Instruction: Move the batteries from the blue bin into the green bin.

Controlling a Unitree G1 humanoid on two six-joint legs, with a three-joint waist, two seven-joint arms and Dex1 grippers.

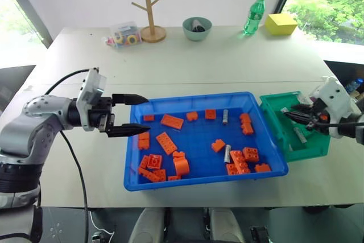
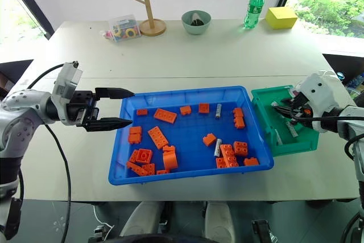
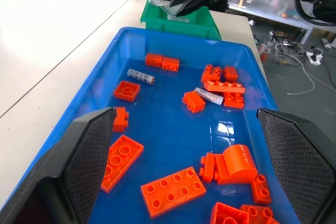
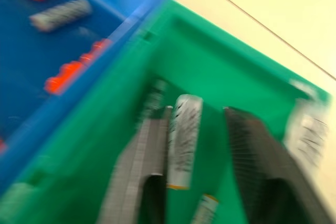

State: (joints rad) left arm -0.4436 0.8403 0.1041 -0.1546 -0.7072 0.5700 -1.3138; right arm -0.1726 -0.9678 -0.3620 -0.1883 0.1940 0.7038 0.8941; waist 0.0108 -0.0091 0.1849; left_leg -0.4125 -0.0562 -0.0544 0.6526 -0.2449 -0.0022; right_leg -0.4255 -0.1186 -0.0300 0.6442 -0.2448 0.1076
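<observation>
Currently over green bin: right gripper, fingers parted, one battery between them, contact unclear; grasp cannot be confirmed. Second battery just beside, low in same bin. Left gripper at near-left rim of blue bin, fingers spread, grasping nothing. Two batteries in blue bin among orange bricks: one near far wall, one beside bricks towards right.

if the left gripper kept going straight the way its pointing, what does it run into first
Most likely the right-hand wall of the blue bin: the left gripper points sideways at it, open, above rim height and tilted slightly down. If it clears the rim, the green bin comes next.
</observation>
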